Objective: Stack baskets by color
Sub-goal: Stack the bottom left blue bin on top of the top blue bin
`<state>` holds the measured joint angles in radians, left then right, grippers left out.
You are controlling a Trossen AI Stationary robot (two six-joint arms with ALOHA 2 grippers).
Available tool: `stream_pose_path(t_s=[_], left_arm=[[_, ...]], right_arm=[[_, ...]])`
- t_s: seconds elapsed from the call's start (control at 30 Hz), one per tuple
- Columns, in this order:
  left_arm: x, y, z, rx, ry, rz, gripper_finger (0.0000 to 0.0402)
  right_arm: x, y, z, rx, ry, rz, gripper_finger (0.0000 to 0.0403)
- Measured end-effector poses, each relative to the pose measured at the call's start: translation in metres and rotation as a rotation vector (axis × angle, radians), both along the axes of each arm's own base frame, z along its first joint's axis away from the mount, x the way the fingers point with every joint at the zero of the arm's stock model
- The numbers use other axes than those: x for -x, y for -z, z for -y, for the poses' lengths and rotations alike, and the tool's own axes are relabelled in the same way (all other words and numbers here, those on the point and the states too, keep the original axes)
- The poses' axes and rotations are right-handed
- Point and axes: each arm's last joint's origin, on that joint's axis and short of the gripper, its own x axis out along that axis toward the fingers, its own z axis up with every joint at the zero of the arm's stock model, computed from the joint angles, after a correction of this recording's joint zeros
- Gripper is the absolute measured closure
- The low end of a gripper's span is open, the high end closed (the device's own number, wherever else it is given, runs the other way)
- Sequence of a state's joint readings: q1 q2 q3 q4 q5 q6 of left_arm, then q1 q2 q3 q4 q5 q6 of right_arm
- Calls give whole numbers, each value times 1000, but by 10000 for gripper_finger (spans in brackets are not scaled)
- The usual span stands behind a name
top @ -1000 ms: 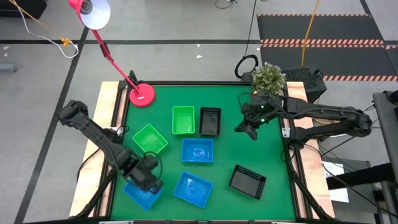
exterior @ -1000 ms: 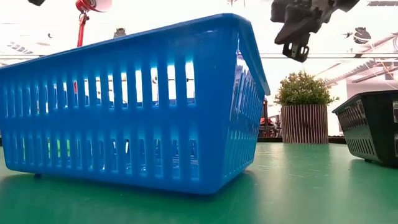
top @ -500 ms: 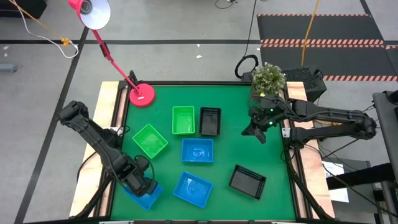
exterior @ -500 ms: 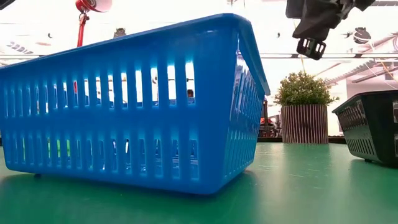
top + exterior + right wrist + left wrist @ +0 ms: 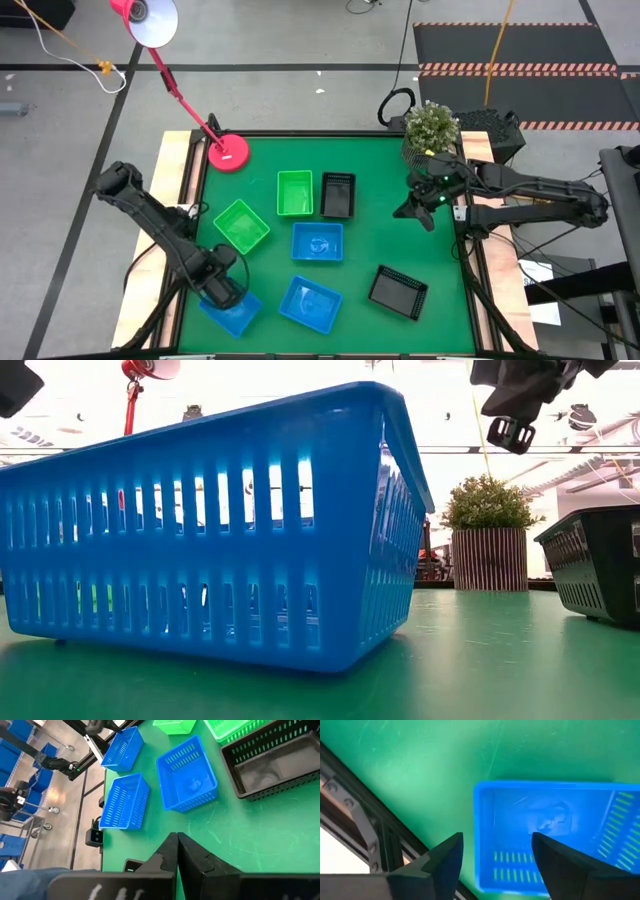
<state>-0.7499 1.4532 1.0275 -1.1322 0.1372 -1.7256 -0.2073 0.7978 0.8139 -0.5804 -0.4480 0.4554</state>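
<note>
1. Baskets lie spread over the green table [image 5: 370,240], none stacked on another: three blue, two green and two black can be counted from above.
2. The blue basket at the near-left corner [image 5: 232,313] sits by the table's near edge, partly under the left arm; the left wrist view shows it empty, standing on its base [image 5: 555,835].
3. A second blue basket [image 5: 309,304] stands just to its right, also near the front edge; it fills most of the low view [image 5: 215,530].
4. A third blue basket [image 5: 318,242] sits toward the middle of the table.
5. One green basket [image 5: 241,224] lies tilted left of the centre; another green basket [image 5: 294,193] stands farther back, with a black basket [image 5: 338,195] just beside it on the right.
6. A second black basket [image 5: 398,291] lies at the near right, turned at an angle.
7. The left gripper [image 5: 222,291] hangs above the near-left blue basket, its fingers [image 5: 445,860] spread apart and holding nothing.
8. The right gripper [image 5: 418,208] is raised over the table's right side, clenched with nothing between its fingers [image 5: 175,851].
9. A pink desk lamp [image 5: 228,152] stands at the far-left corner and a potted plant [image 5: 431,125] at the far right.
</note>
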Motion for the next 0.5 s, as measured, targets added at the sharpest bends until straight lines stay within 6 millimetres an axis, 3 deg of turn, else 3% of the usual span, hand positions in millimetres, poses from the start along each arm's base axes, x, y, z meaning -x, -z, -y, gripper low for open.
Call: stream_pose_path(t_s=[0.5], left_arm=[[6, 42, -7, 27, 43, 16, 281]], right_arm=[[5, -3, -1, -47, 37, 7, 403]])
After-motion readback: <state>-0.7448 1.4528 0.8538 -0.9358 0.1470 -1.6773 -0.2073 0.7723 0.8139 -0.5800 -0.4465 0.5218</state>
